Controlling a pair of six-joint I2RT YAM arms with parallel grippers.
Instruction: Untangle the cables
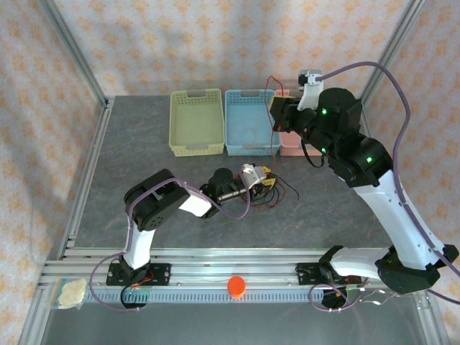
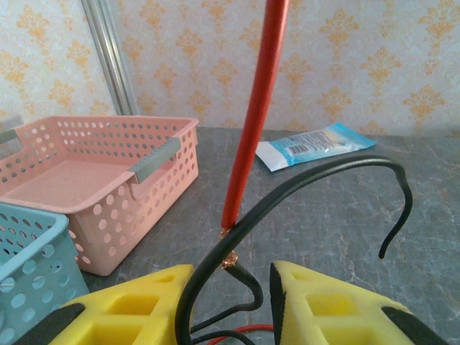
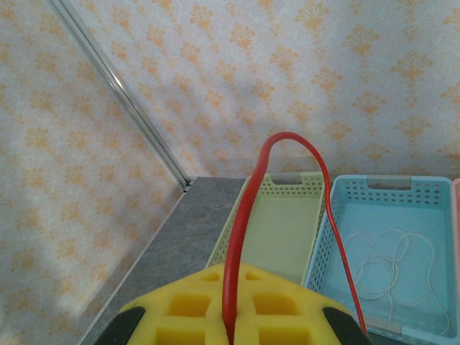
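A red cable (image 3: 241, 215) is pinched between the yellow fingers of my right gripper (image 3: 230, 277), which is shut on it. The cable loops up and falls back over the blue basket (image 3: 431, 208). From above, my right gripper (image 1: 276, 115) hangs high by the baskets, and the red cable (image 1: 277, 144) runs taut down to the tangle of red and black cables (image 1: 274, 192). My left gripper (image 1: 264, 180) sits low at this tangle. It is open, and a black cable (image 2: 302, 183) passes between its fingers (image 2: 136, 302). A bare copper end touches the black cable. A whitish cable (image 3: 388, 266) lies in the blue basket.
Three baskets stand in a row at the back: yellow-green (image 1: 195, 122), blue (image 1: 251, 122) and pink (image 2: 93, 194). A blue-and-white packet (image 2: 316, 146) lies on the table to the right of the tangle. An orange ball (image 1: 236, 285) sits on the front rail.
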